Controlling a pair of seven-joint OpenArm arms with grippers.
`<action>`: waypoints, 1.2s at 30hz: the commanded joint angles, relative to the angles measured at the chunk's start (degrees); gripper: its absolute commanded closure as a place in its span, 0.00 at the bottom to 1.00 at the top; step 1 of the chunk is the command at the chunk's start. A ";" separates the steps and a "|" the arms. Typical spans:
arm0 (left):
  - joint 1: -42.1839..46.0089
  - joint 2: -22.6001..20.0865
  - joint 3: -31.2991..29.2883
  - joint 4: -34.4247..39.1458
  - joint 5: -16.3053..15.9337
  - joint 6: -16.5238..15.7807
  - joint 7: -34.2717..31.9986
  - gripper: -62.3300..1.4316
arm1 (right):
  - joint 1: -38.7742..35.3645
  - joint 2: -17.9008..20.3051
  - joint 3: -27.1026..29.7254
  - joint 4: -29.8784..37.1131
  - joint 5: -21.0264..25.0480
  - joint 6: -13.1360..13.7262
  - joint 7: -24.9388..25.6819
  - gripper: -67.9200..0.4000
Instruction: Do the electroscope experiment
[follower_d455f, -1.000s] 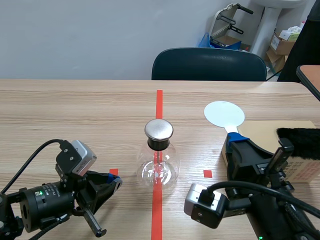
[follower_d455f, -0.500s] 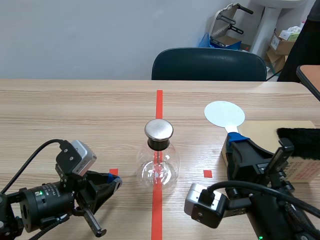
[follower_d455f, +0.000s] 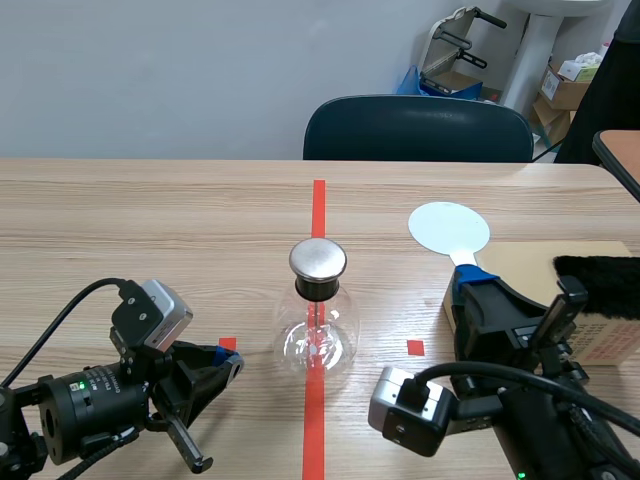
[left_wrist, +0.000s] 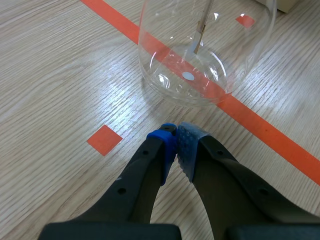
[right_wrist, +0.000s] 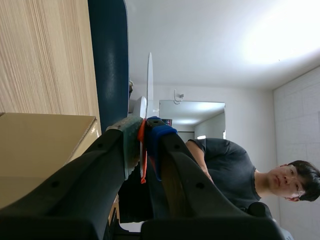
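**Glass flask on the centre tape line; no change from the earlier frames**

Flask (follower_d455f: 317, 335): clear, round-bellied, upright at mid-table, standing on the long orange-red tape line (follower_d455f: 317, 210). A dark neck carries a metal cap (follower_d455f: 318, 259). The left wrist view shows a thin rod hanging inside the flask (left_wrist: 200, 50), with the tape visible through the glass base.

Paddle (follower_d455f: 449, 228): white disc on a short stem, right of the flask and well apart from it. The right gripper (follower_d455f: 466, 282) is clamped on the stem, and the disc reaches away from the robot. In the right wrist view the disc is edge-on (right_wrist: 149, 75) ahead of the gripper (right_wrist: 142, 132), with an orange-red strip pinched between the two pads.

Left gripper (follower_d455f: 232, 362): low over the table, left of the flask and near it but not touching. In its own view the pads meet at the tips (left_wrist: 176, 140) with nothing between them, pointing at the flask's base. A small tape square (left_wrist: 104, 139) lies beside it.

Box (follower_d455f: 600, 270): cardboard, at the right edge, beside the right gripper. Black fur (follower_d455f: 600, 285) lies on top.

Chair (follower_d455f: 418, 128): dark, beyond the table (follower_d455f: 150, 220). A person (right_wrist: 225, 165) shows in the right wrist view.

Change: none seen. Flask, paddle and both arms sit as they did a second ago.
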 joint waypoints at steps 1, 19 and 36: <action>-0.15 0.28 -0.15 1.03 -0.33 -0.07 -0.63 0.91 | 0.02 0.59 0.44 0.46 -0.02 -0.85 -0.20 0.98; -0.15 0.28 -0.15 1.03 -0.33 -0.07 -0.63 0.91 | 0.02 0.59 0.44 0.46 -0.02 -0.85 -0.17 0.98; -0.15 0.28 -0.15 1.03 -0.33 -0.07 -0.63 0.91 | 0.07 0.59 0.44 0.46 -0.02 -2.40 13.05 0.98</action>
